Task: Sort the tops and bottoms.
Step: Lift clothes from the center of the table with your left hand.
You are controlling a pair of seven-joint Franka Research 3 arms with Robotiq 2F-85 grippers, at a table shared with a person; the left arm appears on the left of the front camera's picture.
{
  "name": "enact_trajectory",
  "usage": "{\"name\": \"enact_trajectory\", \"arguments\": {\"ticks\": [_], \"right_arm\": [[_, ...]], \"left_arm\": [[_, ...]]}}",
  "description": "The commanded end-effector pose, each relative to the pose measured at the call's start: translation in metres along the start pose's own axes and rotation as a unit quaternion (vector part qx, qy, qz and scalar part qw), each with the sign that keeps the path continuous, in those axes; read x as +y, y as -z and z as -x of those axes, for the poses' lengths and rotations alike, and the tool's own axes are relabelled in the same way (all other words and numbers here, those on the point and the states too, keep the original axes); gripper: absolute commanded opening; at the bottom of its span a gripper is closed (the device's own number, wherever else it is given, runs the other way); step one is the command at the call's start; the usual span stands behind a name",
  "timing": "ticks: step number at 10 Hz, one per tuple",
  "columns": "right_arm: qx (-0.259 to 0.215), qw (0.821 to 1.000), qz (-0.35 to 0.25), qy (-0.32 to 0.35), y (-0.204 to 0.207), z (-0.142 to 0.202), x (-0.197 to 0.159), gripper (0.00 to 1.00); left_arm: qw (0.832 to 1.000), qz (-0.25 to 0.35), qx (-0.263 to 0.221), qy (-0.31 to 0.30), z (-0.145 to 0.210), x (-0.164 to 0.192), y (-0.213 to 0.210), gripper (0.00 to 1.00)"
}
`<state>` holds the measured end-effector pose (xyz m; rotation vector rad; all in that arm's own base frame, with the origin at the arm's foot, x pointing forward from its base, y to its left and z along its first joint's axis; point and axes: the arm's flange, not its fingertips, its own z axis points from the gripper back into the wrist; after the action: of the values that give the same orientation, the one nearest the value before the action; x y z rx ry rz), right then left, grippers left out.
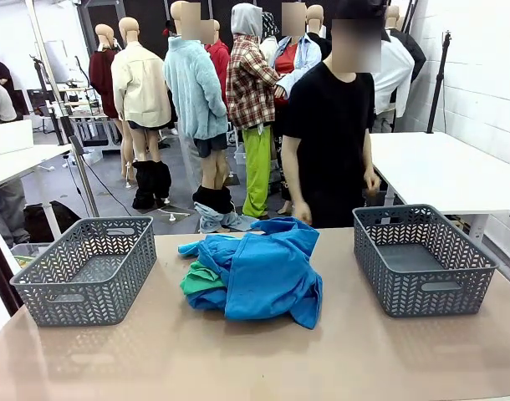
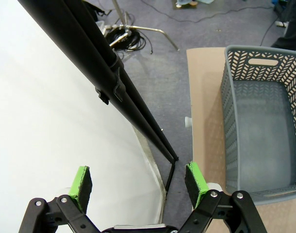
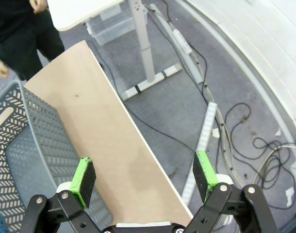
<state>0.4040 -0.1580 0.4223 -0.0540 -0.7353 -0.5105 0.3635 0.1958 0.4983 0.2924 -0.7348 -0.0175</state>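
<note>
Blue tops (image 1: 267, 271) over crumpled green bottoms (image 1: 199, 281)

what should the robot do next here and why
Probably swing one arm, say the right gripper, in toward the blue top on the heap. It and the left gripper hang open and empty off at the ends of the table, the left basket and right basket are empty, and the clothes, green bottoms included, lie unsorted in the middle.

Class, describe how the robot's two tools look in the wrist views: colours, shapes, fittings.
The left tool and right tool look alike: black jointed linkage bars with silver pivot screws, each ending in two bright green pads.
</note>
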Motion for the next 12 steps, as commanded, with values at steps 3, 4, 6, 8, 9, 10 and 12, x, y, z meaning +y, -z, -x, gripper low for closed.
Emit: {"name": "enact_trajectory", "arguments": {"ticks": [3,4,6,8,9,10,12], "right_arm": [[0.0,1.0,0.003,-0.002,-0.0023,-0.0004,0.0,1.0],[0.0,1.0,0.003,-0.002,-0.0023,-0.0004,0.0,1.0],[0.0,1.0,0.003,-0.002,-0.0023,-0.0004,0.0,1.0],[0.0,1.0,0.003,-0.002,-0.0023,-0.0004,0.0,1.0],[0.0,1.0,0.003,-0.002,-0.0023,-0.0004,0.0,1.0],[0.0,1.0,0.003,-0.002,-0.0023,-0.0004,0.0,1.0],[0.0,1.0,0.003,-0.002,-0.0023,-0.0004,0.0,1.0]], "left_arm": [[1.0,-0.003,0.001,-0.002,0.0003,0.0008,-0.0003,1.0],[1.0,-0.003,0.001,-0.002,0.0003,0.0008,-0.0003,1.0],[1.0,-0.003,0.001,-0.002,0.0003,0.0008,-0.0003,1.0],[1.0,-0.003,0.001,-0.002,0.0003,0.0008,-0.0003,1.0],[1.0,-0.003,0.001,-0.002,0.0003,0.0008,-0.0003,1.0],[1.0,-0.003,0.001,-0.002,0.0003,0.0008,-0.0003,1.0],[1.0,-0.003,0.001,-0.002,0.0003,0.0008,-0.0003,1.0]]}}
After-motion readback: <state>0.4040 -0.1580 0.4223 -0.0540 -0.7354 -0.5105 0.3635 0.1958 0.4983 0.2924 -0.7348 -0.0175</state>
